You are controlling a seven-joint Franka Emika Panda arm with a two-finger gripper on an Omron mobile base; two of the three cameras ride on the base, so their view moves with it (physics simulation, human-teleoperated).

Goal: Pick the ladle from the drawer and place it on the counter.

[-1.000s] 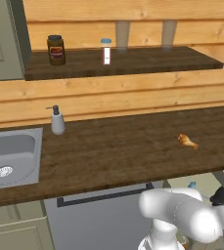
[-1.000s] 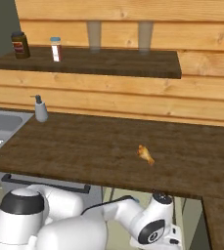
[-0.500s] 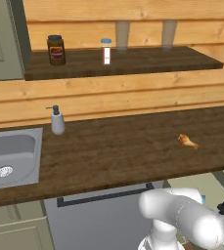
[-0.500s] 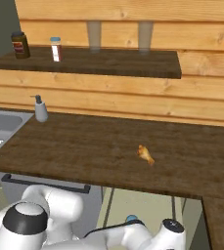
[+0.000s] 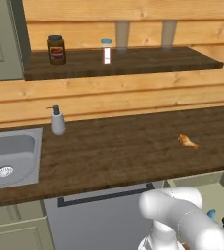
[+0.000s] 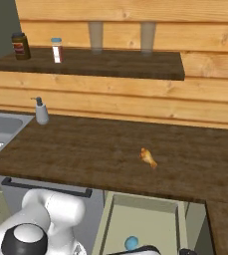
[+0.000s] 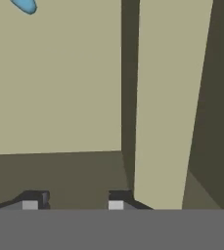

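Hand view shows the small light-blue ladle [image 7: 24, 5] lying in the pale grey-green drawer [image 7: 55, 88], beyond the end effector [image 7: 73, 202], whose jaws grasp nothing. Likely light, rigid, slippery; take its thin handle.

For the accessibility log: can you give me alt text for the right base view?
An open pale drawer sits below a dark wood counter, with the blue ladle at its near end. On the counter are a soap dispenser and an orange food piece.
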